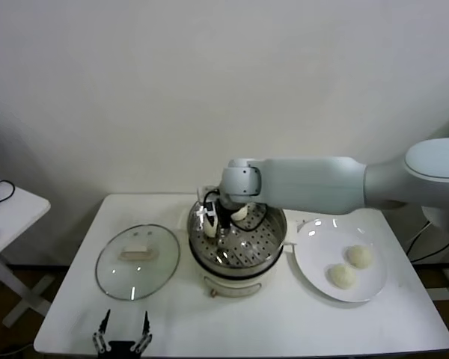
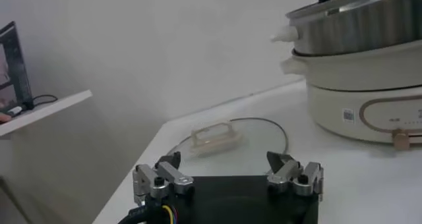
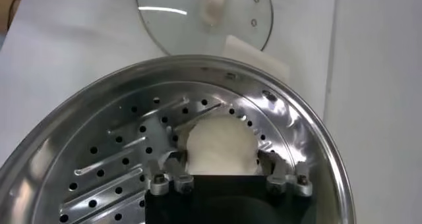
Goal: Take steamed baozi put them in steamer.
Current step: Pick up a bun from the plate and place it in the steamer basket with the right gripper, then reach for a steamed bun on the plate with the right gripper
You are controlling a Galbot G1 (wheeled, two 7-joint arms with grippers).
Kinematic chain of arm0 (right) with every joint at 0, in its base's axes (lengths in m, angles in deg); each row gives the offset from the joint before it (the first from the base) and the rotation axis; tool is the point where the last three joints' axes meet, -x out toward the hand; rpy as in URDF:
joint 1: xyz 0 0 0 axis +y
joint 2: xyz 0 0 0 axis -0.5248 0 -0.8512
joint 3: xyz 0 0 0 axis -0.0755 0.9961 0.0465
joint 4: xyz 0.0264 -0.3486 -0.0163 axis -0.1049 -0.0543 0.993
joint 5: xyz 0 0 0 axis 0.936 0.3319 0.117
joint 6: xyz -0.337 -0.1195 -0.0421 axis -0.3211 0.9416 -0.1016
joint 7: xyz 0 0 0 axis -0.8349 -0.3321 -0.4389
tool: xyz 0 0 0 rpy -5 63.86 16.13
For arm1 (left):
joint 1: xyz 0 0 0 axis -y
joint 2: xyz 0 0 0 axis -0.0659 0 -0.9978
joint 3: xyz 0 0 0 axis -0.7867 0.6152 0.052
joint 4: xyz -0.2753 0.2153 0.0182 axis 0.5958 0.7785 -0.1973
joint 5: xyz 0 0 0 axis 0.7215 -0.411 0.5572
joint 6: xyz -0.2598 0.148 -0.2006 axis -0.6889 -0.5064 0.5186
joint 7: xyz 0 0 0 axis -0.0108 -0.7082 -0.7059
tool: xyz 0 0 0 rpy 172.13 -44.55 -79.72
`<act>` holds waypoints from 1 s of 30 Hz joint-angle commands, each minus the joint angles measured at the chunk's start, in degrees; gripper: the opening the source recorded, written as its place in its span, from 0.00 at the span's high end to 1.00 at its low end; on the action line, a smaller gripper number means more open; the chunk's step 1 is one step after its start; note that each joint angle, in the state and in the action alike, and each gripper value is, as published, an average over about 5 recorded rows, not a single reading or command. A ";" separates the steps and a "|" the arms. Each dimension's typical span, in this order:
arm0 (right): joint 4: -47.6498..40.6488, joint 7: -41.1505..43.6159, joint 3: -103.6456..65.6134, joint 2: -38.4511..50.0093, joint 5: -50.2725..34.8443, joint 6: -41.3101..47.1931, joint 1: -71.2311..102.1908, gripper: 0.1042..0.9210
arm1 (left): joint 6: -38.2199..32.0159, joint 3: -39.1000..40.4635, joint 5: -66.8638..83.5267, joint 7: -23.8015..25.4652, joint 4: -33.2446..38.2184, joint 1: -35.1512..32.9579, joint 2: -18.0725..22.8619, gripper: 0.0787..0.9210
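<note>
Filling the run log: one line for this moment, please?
right tool: open over bun in steamer | left tool: open, parked at table edge | plate: two buns | lid: on table

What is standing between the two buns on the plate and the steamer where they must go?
Nothing visible blocks the way. The two baozi lie on the white plate right beside the steamer, whose glass lid is off, on the far side. Only the right gripper, open inside the basket over a bun, occupies it.
</note>
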 commanded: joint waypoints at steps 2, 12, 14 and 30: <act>1.54 1.50 0.57 3.05 -2.11 -0.95 -2.31 0.13 | 0.10 -0.04 -0.15 -0.20 -0.04 0.02 -0.01 0.12; 12.68 12.43 15.51 21.82 -2.20 -9.08 -23.41 0.12 | 0.12 0.11 -0.17 -0.28 0.54 -0.37 -0.28 0.12; 14.33 14.23 19.74 25.59 -0.55 -11.33 -27.82 0.12 | 0.16 0.17 -0.16 -0.34 0.67 -0.42 -0.34 0.12; 13.84 13.66 21.98 47.20 21.73 -16.69 -10.12 0.12 | 0.68 0.12 -0.03 -1.32 1.85 -0.62 -0.11 0.12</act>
